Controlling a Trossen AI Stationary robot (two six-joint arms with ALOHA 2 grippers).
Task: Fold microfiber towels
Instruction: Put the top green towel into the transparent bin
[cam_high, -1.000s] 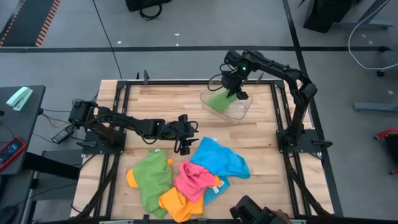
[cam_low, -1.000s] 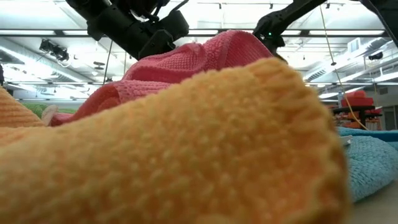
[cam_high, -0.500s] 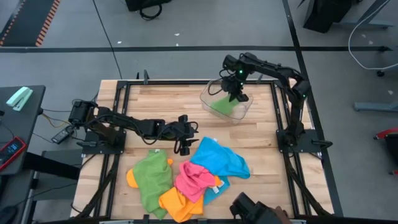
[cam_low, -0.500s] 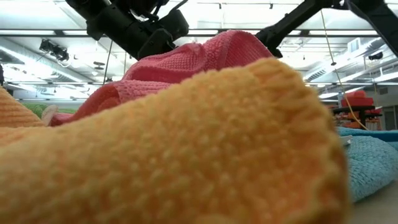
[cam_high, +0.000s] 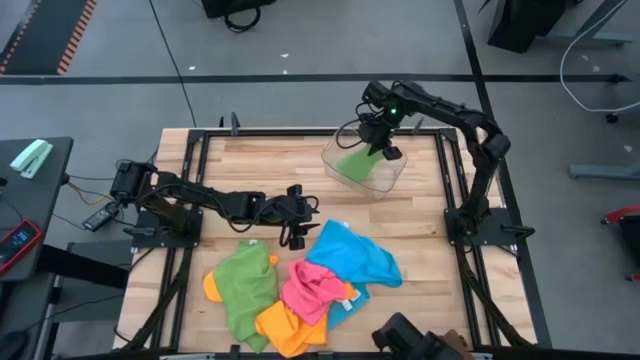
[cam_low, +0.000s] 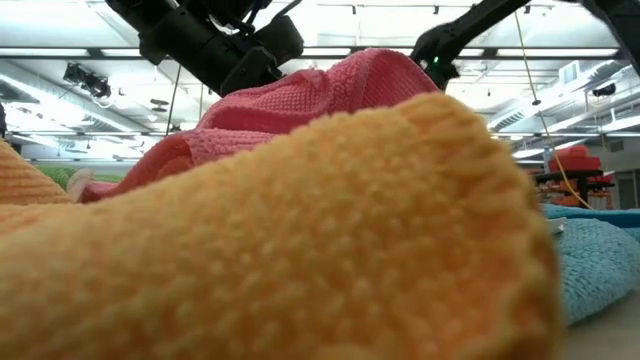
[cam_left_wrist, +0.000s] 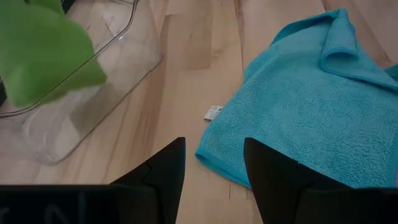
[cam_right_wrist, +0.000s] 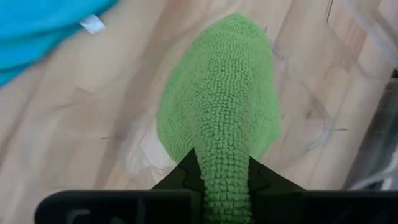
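My right gripper (cam_high: 380, 146) hangs over the clear plastic tray (cam_high: 388, 178) at the table's far right, shut on a green microfiber towel (cam_high: 353, 162). My left gripper (cam_high: 297, 232) stands open mid-table, just left of a sky-blue towel (cam_left_wrist: 305, 106), with nothing between its fingers (cam_left_wrist: 163, 171). A second green towel (cam_high: 245, 290), a pink one (cam_high: 312, 285) and an orange one (cam_high: 285, 325) lie crumpled in a heap near the front edge. In the low view the orange towel (cam_low: 300, 240) fills the foreground. My right gripper pinches a bunched ridge of the green towel (cam_right_wrist: 225, 163) between its two fingers, coming steeply from above. The towel hangs below the fingers and widens toward its lower end (cam_right_wrist: 217, 99) inside the tray. Whether that end touches the tray's floor I cannot tell.
The blue towel's near corner (cam_left_wrist: 208, 155) and its white tag (cam_left_wrist: 212, 112) lie just ahead of my left fingers. Bare wood lies between tray and heap. Black frame rails (cam_high: 455, 215) edge the table.
My right gripper has shifted a little over the tray with the green towel and come back to about where it was, still shut on it.
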